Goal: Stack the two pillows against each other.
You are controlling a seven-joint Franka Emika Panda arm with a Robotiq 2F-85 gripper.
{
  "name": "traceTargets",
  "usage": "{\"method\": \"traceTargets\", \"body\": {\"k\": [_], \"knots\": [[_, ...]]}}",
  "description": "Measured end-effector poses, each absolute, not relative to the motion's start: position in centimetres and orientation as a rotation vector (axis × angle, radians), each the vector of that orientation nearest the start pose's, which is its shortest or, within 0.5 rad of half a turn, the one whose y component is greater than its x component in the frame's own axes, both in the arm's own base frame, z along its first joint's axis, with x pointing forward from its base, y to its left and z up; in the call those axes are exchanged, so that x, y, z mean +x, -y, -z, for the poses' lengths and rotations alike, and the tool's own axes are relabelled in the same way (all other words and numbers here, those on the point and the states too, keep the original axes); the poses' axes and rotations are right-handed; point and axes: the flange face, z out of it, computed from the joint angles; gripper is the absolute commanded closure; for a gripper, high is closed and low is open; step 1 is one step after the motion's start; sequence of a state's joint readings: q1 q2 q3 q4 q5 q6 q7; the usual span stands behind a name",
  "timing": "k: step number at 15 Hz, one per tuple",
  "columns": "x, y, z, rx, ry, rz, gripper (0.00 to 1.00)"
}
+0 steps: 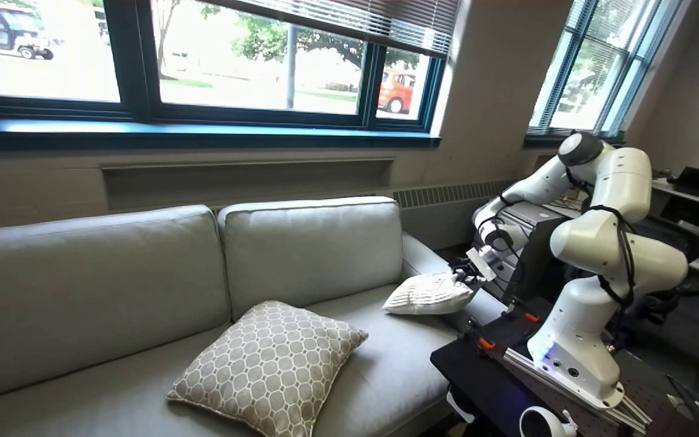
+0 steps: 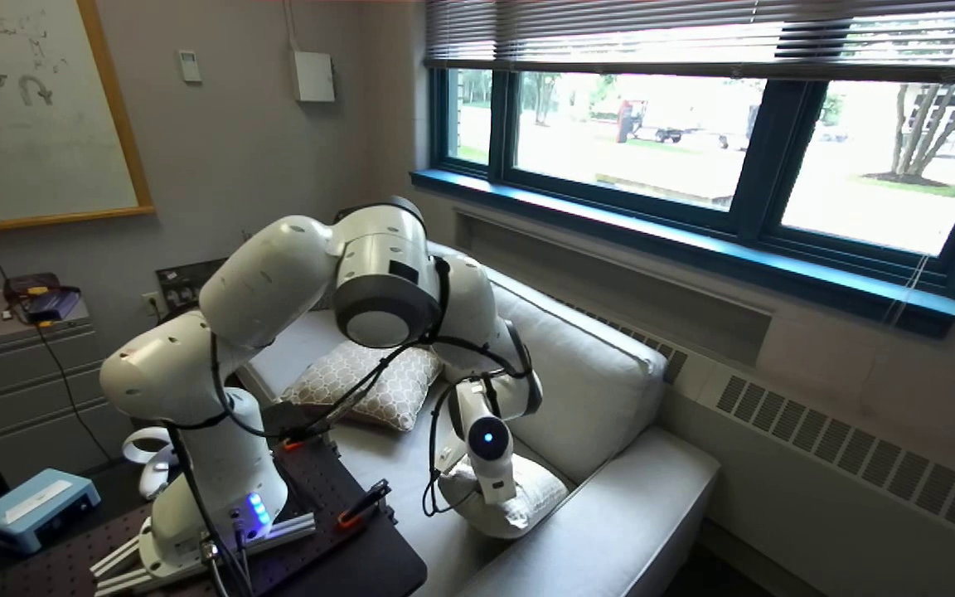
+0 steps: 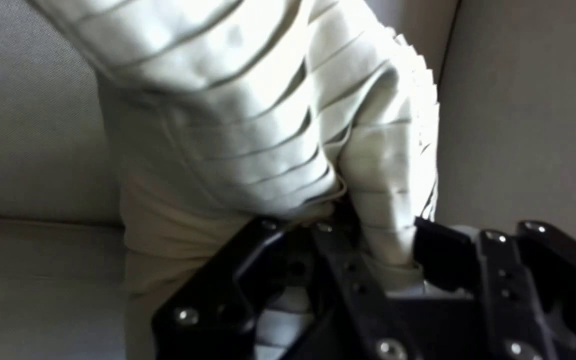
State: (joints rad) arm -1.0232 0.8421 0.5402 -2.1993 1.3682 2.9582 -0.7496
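Patterned beige pillow (image 1: 276,364) rests on the couch (image 1: 380,370), apart from the white pillow (image 1: 427,295), which is near the armrest (image 2: 627,514) with a fold pinched in the hand (image 3: 387,241). Grasping appears complete; bringing the pillows together, stacking them and releasing remain.

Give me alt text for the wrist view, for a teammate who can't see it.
The black gripper, coming in from the bottom edge, is clamped on a bunched fold of the pleated white pillow. The pillow fills the middle of the picture, creased and shadowed, with plain grey couch fabric on both sides.
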Motion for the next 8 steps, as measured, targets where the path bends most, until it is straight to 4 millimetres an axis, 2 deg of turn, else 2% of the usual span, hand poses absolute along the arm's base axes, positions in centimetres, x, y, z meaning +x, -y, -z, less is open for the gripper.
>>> {"method": "traceTargets", "body": {"k": [2, 4, 6, 8], "knots": [[37.0, 25.0, -3.9, -1.99, -1.587, 0.267, 0.93], [34.4, 25.9, -5.3, -1.937, -1.624, 0.311, 0.93], [33.4, 25.6, -6.6, -1.909, -1.636, 0.336, 0.93], [34.0, 24.2, -8.4, -1.907, -1.626, 0.355, 0.93]]}}
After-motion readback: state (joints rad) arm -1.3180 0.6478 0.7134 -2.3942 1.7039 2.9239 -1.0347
